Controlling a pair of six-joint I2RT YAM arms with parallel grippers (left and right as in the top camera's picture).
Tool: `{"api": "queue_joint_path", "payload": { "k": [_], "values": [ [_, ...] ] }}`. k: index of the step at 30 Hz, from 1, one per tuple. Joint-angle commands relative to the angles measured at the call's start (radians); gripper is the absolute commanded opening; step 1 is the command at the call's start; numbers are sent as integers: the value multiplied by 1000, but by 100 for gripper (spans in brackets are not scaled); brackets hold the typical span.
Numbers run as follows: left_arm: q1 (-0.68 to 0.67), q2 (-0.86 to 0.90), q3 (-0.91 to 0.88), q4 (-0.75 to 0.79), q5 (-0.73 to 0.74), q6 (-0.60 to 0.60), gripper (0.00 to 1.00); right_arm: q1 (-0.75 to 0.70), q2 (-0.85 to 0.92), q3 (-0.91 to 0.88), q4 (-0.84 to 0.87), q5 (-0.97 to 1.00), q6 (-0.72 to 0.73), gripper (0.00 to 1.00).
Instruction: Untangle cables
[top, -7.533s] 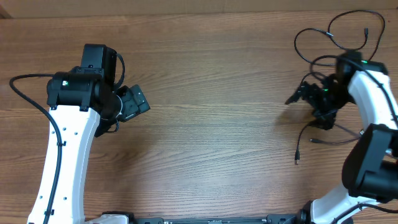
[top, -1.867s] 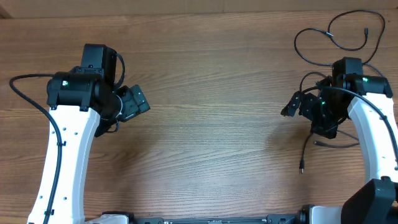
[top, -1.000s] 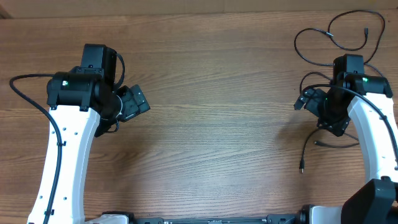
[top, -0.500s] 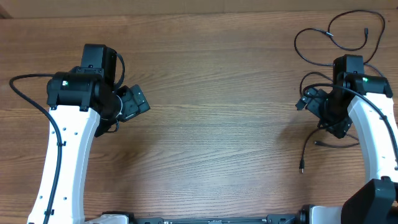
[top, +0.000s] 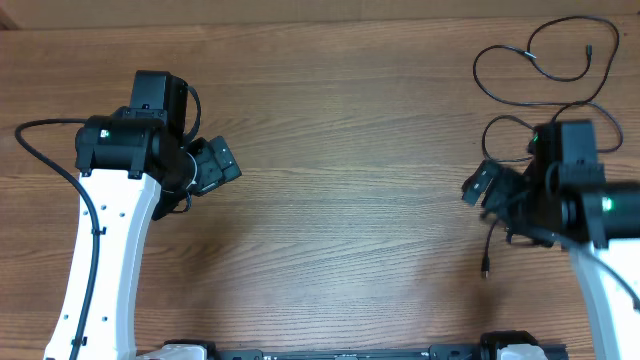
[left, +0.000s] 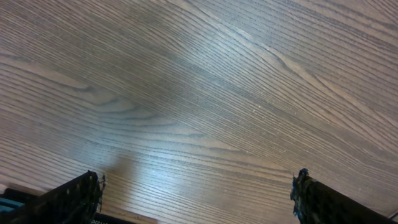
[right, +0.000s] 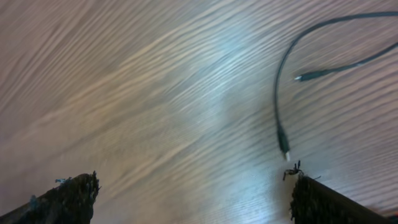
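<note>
Two arms at a wooden table (top: 330, 120), shown from overhead and from each wrist. The cables (top: 531, 55) lie wholly on the right side. Thin loops spread toward the far right corner, and one loose tail (top: 487, 245) trails toward the near edge and ends in a small plug (top: 485, 270).

The right gripper (top: 480, 188) hangs just beside this tail with its fingers spread wide and holding nothing. In the right wrist view the tail (right: 277, 99) curves down from the upper right, its last stretch lying roughly up and down the picture, across the camera's line of sight. Its plug (right: 284, 148) lies off-centre, close to the finger (right: 317, 202) at the lower right and not midway between the two. A second plug (right: 303, 77) lies above it, pointing left.

The left gripper (top: 215, 165) is likewise spread and empty over bare wood, well apart from every cable.

Judgement: the right arm is the nearer. A pinch on the tail would call for a sideways shift toward that plug before descent. The loops appear not yet separated.
</note>
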Motion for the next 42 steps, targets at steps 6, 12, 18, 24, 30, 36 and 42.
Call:
{"api": "queue_joint_path", "payload": {
  "k": [6, 12, 18, 24, 30, 36, 42],
  "values": [
    [2, -10, 21, 0, -10, 11, 100, 168, -194, 13, -74, -2, 44, 100],
    [2, -10, 21, 0, -10, 11, 99, 172, -223, 13, -164, -12, 44, 100],
    [2, -10, 21, 0, -10, 11, 100, 172, -219, 13, -175, -15, 43, 100],
    [2, -10, 21, 0, -10, 11, 100, 172, -219, 13, -175, 13, 43, 100],
    [2, -10, 21, 1, -10, 12, 100, 172, -219, 13, -167, 52, 38, 100],
    [2, -10, 21, 0, -10, 12, 100, 165, -255, 12, -77, 51, -139, 100],
    [2, -10, 21, 1, -10, 11, 100, 84, -368, -55, 77, 34, -232, 100]
  ]
}}
